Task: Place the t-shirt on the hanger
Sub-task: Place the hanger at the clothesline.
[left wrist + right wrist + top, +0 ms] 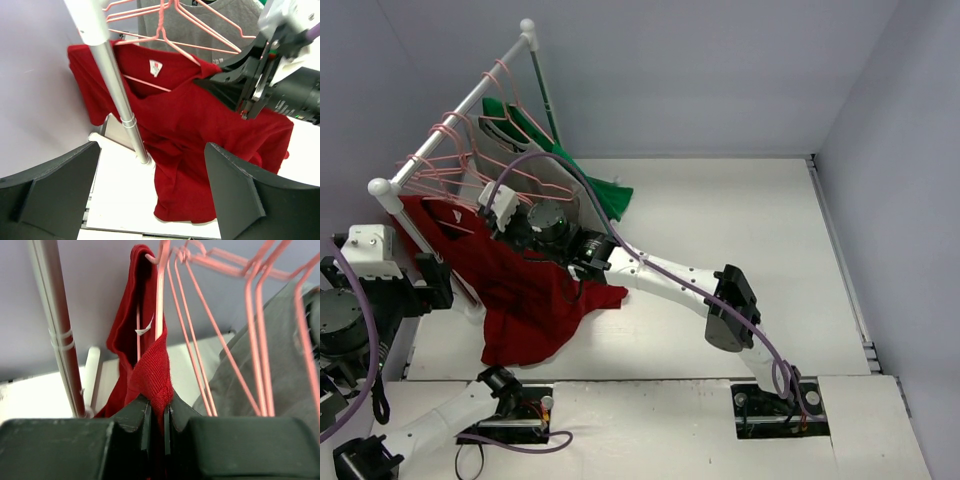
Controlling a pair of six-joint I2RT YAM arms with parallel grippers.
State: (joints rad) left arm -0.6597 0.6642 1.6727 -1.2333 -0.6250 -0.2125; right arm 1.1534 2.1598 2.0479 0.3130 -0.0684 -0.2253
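The dark red t-shirt [530, 290] hangs from the near end of the rack and its lower part lies bunched on the table. In the left wrist view a pink wire hanger [150, 83] runs through the t-shirt's [190, 125] neck opening, near a white label. My right gripper [492, 222] reaches across to the rack and is shut on a fold of the t-shirt's [152, 375] neck edge, right beside the hanger's wire [160, 305]. My right gripper [156, 412] also shows in the left wrist view [212, 80]. My left gripper [150, 200] is open and empty, off the shirt, facing the rack from the left [432, 283].
The rack's rail [450, 115] carries several more pink hangers [470, 140]. A grey t-shirt [220, 20] hangs behind the red one, and a green garment [605, 190] hangs at the far end. The rack's upright pole [117, 95] stands in front of the t-shirt. Walls close in behind and left.
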